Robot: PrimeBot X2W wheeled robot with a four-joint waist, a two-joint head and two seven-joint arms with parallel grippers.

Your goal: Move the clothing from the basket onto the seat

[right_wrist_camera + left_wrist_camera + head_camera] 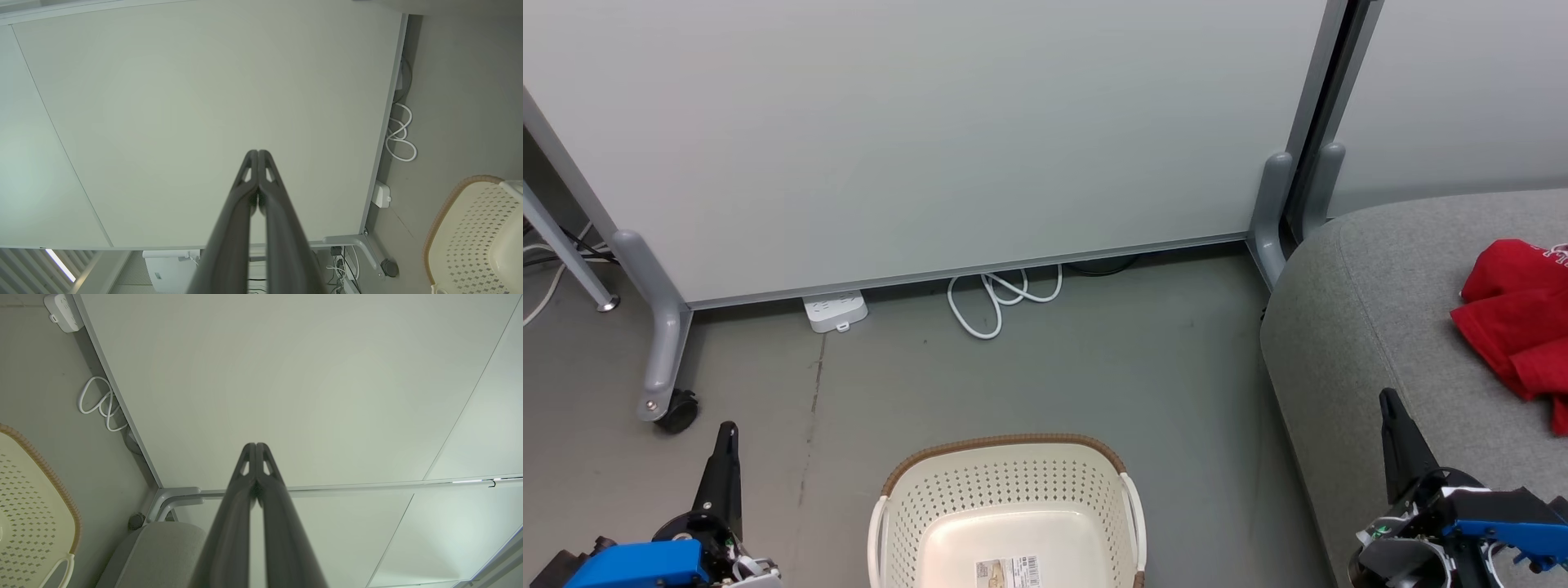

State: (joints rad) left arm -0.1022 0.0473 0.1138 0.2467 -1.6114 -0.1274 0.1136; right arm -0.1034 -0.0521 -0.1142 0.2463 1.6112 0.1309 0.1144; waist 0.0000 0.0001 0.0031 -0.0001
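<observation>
1. The left claw point(726, 431) is seen at the lower left of the head view, above the grey floor point(1094, 367). Its two dark fingers are pressed together along their length, and nothing is held between them.
2. The same closure is shown in the left wrist view, where the fingertips point(249, 450) meet at the tip and are pointed at a white partition panel point(306, 396).
3. The right claw point(1388, 402) is seen at the lower right of the head view, against the front of the seat point(1356, 310). It is likewise fully closed, with its tips touching in the right wrist view and nothing gripped.
4. The clothing point(1515, 327) is found on the seat, at the right edge of the head view. It lies as a crumpled red heap with a little white at its upper right corner, and part of it is cut off by the picture's edge. It is touched by neither claw.
5. The basket point(1005, 445) stands on the floor at the bottom centre, between the two claws and just left of the seat. Its brown woven rim is turned towards the partition. Its pale bottom is exposed, and a printed label point(1009, 572) is seen on it.
6. Beyond the basket, a white power strip point(835, 310) and a looped white cable point(1001, 298) lie on the floor at the foot of the partition, well apart from the basket.
</observation>
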